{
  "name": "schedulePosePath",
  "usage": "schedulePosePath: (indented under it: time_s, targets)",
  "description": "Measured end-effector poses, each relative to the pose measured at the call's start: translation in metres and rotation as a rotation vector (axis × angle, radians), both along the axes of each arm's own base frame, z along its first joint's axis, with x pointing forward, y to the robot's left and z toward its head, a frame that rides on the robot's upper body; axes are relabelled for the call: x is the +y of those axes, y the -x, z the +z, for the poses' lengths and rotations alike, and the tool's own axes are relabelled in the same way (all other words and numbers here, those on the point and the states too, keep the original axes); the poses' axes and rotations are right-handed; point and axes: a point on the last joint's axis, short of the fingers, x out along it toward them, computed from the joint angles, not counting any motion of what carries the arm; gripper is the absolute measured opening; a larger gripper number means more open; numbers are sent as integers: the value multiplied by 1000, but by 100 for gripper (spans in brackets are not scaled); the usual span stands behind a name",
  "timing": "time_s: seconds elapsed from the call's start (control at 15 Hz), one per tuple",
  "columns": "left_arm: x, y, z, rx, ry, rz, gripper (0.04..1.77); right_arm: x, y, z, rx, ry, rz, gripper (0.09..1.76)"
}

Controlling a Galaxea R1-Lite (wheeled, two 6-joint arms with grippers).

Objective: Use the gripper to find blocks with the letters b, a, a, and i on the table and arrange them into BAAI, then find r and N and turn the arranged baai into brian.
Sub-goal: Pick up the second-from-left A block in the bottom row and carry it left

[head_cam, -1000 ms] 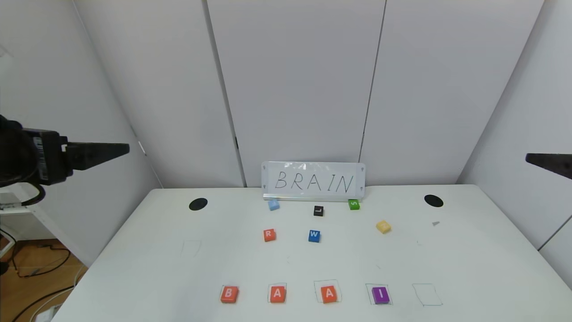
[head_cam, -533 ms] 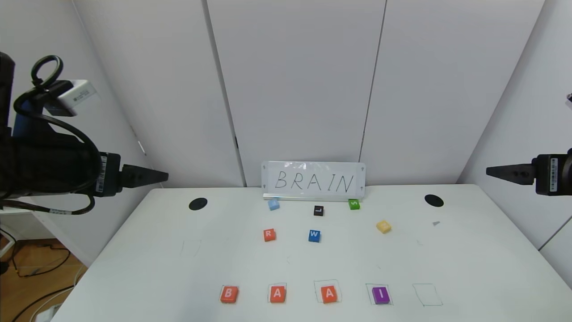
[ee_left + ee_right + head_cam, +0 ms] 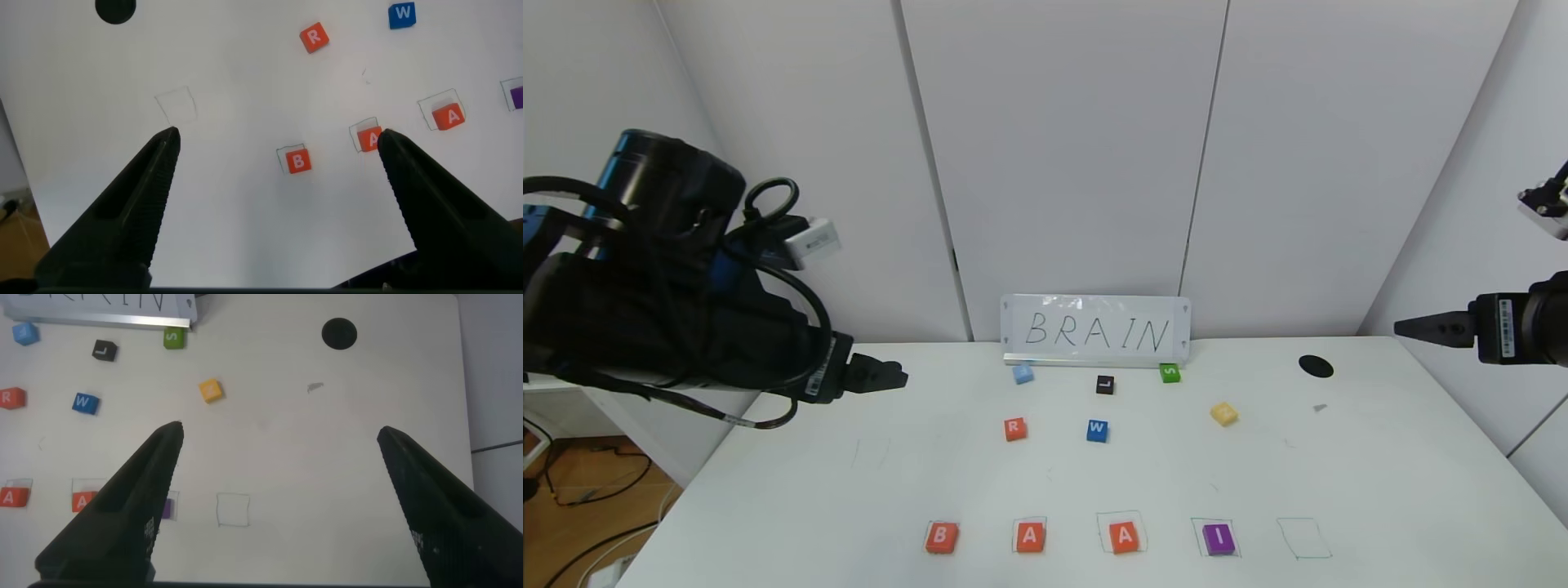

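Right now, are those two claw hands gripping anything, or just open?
Left gripper: open, holding nothing, raised above the table's left side.
Right gripper: open, holding nothing, raised above the table's right side.

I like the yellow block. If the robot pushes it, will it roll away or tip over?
Probably not. The yellow block looks low, flat-sided and lies flat on the table, so it should slide, not roll. It looks small, so it is likely light.

Bright, even overhead light; the table (image 3: 768,490) shows only faint, soft shadows. Glare streaks the BRAIN sign (image 3: 1094,330). Wall panels bow near the head view's edges.
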Motion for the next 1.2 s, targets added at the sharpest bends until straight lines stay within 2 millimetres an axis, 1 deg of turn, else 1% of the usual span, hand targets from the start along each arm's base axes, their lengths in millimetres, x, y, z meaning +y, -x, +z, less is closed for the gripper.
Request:
schedulePosePath:
  time_s: [0.27,0.47,0.6,1.0,1.2]
  targets:
    - [-49,-5,-11,45,1,30,172,11,-2,-6,25,-27,24,171]
    - [-80,-8,-31,101,-12,66,172,12,-3,-8,33,-28,29,171]
    - [-99,-9,-47,147,-3,101,172,10,-4,-6,26,-29,20,171]
    - [-138,-18,-98,270,-25,167,172,6,-3,-2,11,-31,3,171]
    - [-153,-19,-120,320,-50,149,172,3,-3,0,1,-40,-15,171]
